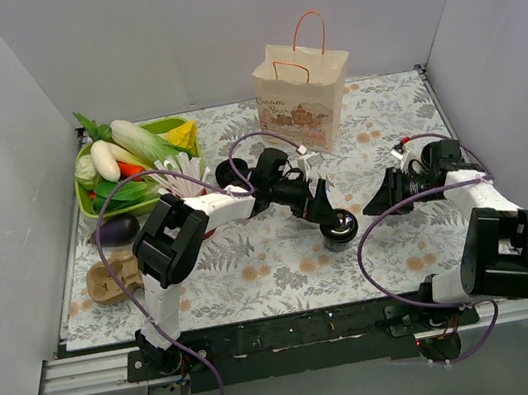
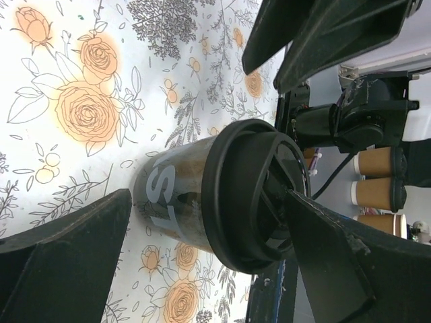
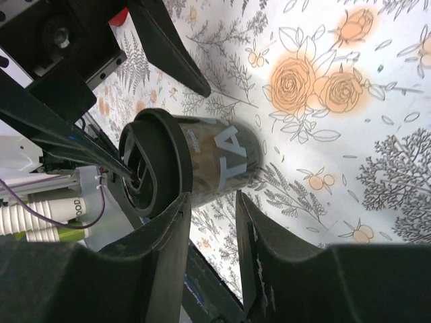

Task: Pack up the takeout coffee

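Observation:
The takeout coffee is a dark cup with a round black lid, standing upright on the floral cloth near the table's middle. My left gripper hangs over it. In the left wrist view the cup sits between the wide-open fingers, and my left gripper straddles it without clamping. My right gripper is just right of the cup, pointing at it. In the right wrist view the cup stands just beyond the tips of my right gripper, which is narrowly open and empty.
A paper bag with orange handles stands open at the back centre. A green tray of vegetables is at the back left, with an eggplant and a cardboard cup carrier in front of it. A round black object lies behind the left arm.

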Action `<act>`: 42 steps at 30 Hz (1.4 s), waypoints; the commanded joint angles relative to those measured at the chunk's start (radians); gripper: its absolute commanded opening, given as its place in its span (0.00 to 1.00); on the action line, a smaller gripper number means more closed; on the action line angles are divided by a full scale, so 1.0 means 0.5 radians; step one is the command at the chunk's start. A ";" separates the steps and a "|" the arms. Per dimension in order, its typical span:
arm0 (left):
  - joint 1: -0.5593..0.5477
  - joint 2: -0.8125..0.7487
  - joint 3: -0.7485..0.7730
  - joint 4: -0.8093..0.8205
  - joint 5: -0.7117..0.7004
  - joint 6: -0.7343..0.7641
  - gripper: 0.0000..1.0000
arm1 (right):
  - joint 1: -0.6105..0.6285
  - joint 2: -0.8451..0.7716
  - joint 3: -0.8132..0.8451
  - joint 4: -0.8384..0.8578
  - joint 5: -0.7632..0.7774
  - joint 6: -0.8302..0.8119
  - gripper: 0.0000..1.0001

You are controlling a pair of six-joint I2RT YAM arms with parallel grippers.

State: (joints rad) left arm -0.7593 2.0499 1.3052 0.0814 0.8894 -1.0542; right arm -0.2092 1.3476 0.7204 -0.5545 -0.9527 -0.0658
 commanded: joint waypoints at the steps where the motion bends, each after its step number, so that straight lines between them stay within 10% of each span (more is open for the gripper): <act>1: 0.000 -0.130 0.037 0.003 0.114 0.022 0.98 | -0.008 0.026 0.130 -0.017 -0.058 -0.068 0.40; 16: 0.034 -0.179 0.322 -0.220 -0.118 0.328 0.98 | 0.072 -0.029 0.489 -0.372 0.061 -0.800 0.58; 18: 0.037 -0.209 0.365 -0.347 -0.421 0.393 0.98 | 0.194 -0.081 0.559 -0.410 0.153 -1.027 0.75; 24: 0.147 -0.543 0.237 -0.344 -0.806 0.544 0.98 | 0.774 -0.143 0.777 -0.551 0.429 -1.466 0.85; 36: 0.482 -1.080 0.121 -0.847 -1.898 0.274 0.98 | 1.605 0.583 1.482 -1.044 1.021 -1.924 0.83; 42: 0.485 -1.271 0.004 -0.685 -1.996 0.396 0.98 | 1.888 0.918 1.777 -1.348 1.202 -2.043 0.79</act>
State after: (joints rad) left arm -0.5022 1.4837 1.3354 -0.2913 -0.0097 -0.8913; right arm 0.6579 1.7473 1.5330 -1.0668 -0.4488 -1.0027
